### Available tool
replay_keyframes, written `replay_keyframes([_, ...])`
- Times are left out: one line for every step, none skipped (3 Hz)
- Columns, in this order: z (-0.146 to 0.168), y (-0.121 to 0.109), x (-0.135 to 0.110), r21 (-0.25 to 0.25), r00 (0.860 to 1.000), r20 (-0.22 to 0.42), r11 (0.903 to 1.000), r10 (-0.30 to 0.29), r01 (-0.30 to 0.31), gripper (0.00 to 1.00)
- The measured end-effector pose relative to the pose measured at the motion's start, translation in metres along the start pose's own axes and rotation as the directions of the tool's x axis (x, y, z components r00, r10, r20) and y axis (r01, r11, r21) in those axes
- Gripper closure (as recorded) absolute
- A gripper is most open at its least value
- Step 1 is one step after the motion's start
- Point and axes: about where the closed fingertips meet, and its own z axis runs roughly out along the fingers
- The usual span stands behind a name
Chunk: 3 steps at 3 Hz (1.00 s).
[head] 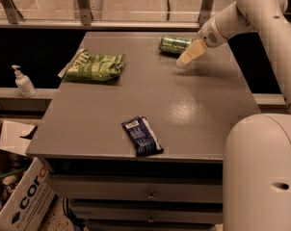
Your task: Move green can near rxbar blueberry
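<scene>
The green can [175, 44] lay on its side at the far end of the bench [203, 109]. I judged it light, thin-walled, smooth and ready to roll, so best taken across its round middle. My gripper [191, 53] hung just beside its right end; how wide the jaws stood I could not tell. The blue bar [142, 135] lay well apart, near the front edge.
</scene>
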Motion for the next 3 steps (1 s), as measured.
replay_keyframes([0.015,-0.006,-0.009,-0.017,0.998,0.050,0.9992,0.038,-0.038,0.00])
replay_keyframes([0.027,-0.007,-0.015,-0.036,0.993,0.086,0.9967,0.075,-0.072,0.17])
replay_keyframes([0.033,-0.005,-0.021,-0.058,0.989,0.116,0.9946,0.092,-0.086,0.41])
